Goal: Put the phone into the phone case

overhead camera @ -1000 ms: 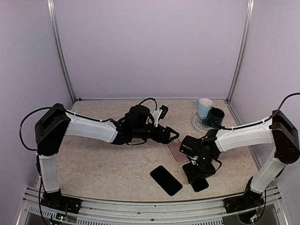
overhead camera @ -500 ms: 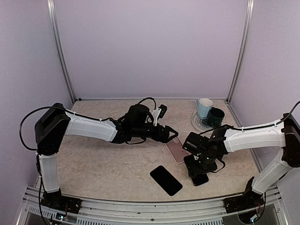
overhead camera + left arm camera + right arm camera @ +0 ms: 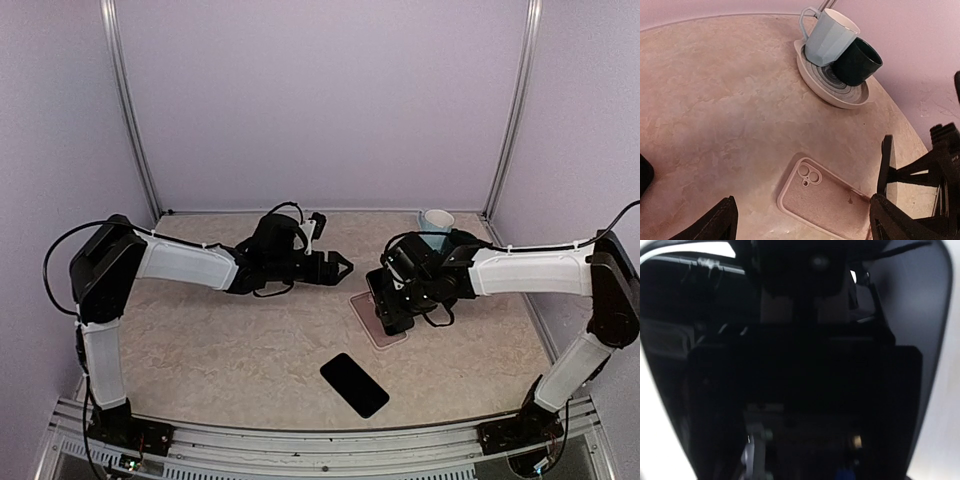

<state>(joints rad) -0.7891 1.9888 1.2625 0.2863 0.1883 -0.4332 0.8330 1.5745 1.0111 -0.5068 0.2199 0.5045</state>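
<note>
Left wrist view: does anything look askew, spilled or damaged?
Mildly: the blue cup and dark cup share one plate, pressed together, the blue one at the plate's rim and perhaps leaning, though the slanted view makes that unsure. The case lies flat and looks intact. Nothing spilled.

The worktop (image 3: 200, 350) is showing a smooth, matt, marble-look surface, and the phone case (image 3: 825, 200) is looking like soft, matt pink rubber. At one o'clock, the pale blue cup (image 3: 827, 37), dark green cup (image 3: 857, 62) and plate (image 3: 840, 97) are gleaming like glazed ceramic. The held phone (image 3: 805, 385) is looking glossy black.
</note>
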